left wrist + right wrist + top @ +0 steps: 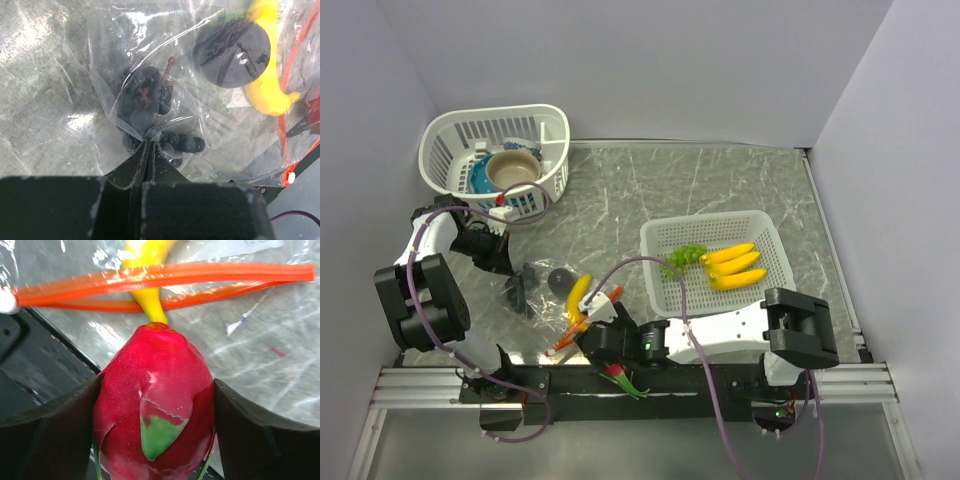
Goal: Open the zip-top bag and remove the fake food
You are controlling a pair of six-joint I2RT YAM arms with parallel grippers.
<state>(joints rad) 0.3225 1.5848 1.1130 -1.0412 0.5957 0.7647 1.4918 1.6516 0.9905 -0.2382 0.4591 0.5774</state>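
Right hand (156,410): closed on the dragon fruit (160,365), one finger against each side; red skin, green tip. Fruit is outside the zip-top bag (110,50), over the near edge of the bench (720,180).

Just beyond it: orange zip strip (165,275), its two tracks parted, with the end of a single banana (267,85) showing between them.

Left hand (149,150): pressed together, pinching a fold of bag film over a dark grape cluster (145,100) inside. A dark round piece (231,50) is also inside.

White tag (236,100) on bag; writing unreadable.

Bag lies at near edge, left of centre.

Right-side basket (660,235): banana bunch (735,265), green cluster (685,257).

Far-left-corner basket (555,130): tan bowl (512,170), blue item (478,178).
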